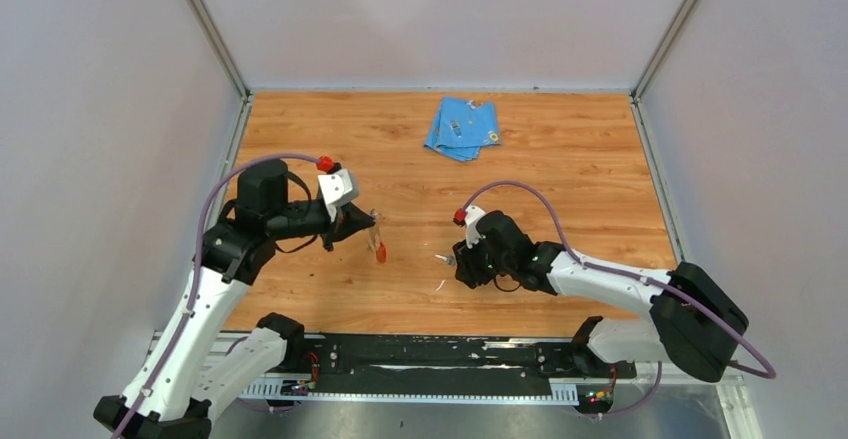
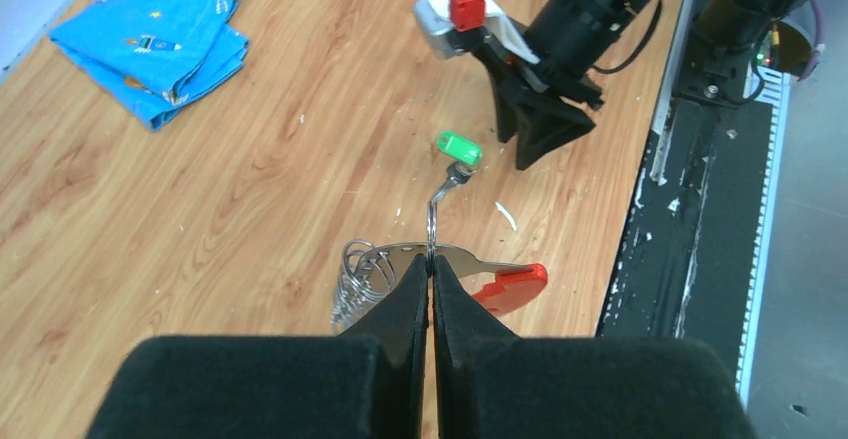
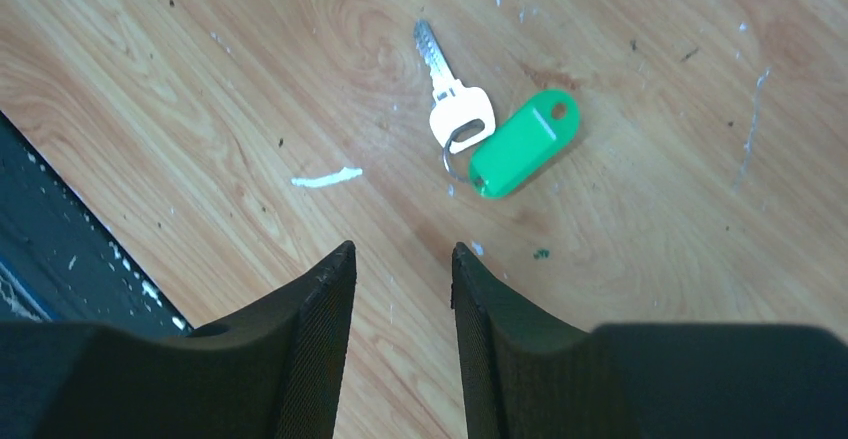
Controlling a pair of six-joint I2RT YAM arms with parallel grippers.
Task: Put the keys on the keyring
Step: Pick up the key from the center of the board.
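Pale walls close in a wood-grain desk (image 1: pixel 560 179), with a folded blue cloth (image 1: pixel 465 129) lying at the far side, well away from the work. The left arm (image 1: pixel 215 289) reaches in toward the middle. The left jaws are pressed tight together on the keyring (image 2: pixel 455 255), pinching its thin wire ring so the flat silvery part, the coils and the red end (image 2: pixel 510 287) hang below the fingertips. A thin wire rises from the pinch toward the green-tagged key (image 3: pixel 455 119), though from above the two look apart. That key lies flat on the wood just ahead of the right jaws, which stand partly open over bare desk with nothing between them. I can't spot a yellow-tagged key anywhere.

What worries me is the pickup. The key is thin and lies flat, so pads coming down on it could skid over it or shove it along the grain. If they close on the green tag (image 3: pixel 522 144) instead, I'd expect the key to dangle from its small loop, leaving its hole hard to aim at the wire. The keyring is held only by a narrow pinch, so a push from the key might twist it in the grip.
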